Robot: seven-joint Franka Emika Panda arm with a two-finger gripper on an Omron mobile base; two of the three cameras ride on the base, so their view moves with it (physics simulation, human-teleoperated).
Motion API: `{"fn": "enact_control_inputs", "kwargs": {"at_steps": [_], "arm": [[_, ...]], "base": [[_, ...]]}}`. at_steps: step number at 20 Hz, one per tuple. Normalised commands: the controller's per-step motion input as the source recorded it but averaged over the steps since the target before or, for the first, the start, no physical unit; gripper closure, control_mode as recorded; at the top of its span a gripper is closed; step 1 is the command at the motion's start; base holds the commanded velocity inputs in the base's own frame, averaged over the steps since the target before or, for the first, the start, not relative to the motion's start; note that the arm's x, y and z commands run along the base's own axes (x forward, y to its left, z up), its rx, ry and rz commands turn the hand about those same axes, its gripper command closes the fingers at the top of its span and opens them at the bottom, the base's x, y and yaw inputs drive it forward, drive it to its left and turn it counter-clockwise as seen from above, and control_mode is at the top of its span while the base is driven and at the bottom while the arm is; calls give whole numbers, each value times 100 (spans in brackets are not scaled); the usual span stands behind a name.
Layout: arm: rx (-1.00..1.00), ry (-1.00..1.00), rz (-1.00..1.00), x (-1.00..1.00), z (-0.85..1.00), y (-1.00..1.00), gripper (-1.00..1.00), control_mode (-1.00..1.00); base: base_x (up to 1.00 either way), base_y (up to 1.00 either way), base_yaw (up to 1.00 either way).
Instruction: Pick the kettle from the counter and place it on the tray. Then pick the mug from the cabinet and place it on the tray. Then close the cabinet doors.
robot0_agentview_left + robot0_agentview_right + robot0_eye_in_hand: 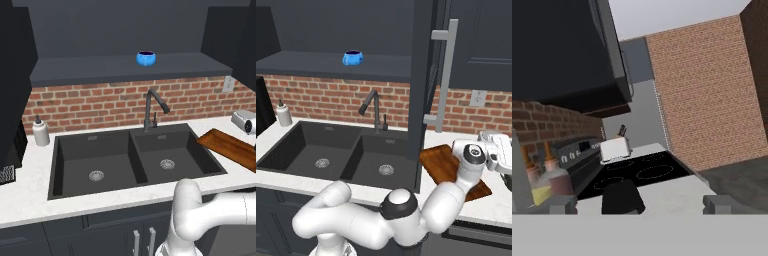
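Gaping wide, fingers (562, 204) holding nothing

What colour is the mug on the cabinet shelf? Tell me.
Bright blue with a dark inside; the mug shows best in the left base view.

Dark kitchen with red brick behind the sink

A brick backsplash (100, 105) runs behind a black double sink (130, 160) and its dark faucet (152, 107); a white soap bottle (40, 131) stands left of the basin. The hand view shows a black stovetop (637, 172), a white toaster (615, 148) and a tall brick wall (707, 90).
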Motion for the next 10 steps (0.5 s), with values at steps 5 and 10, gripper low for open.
{"fn": "enact_control_inputs", "kwargs": {"at_steps": [5, 10], "arm": [[0, 0, -1, 9, -29, -10, -100, -100], [0, 2, 0, 20, -36, 0, -100, -100]], "base": [[0, 0, 0], [0, 0, 0]]}}
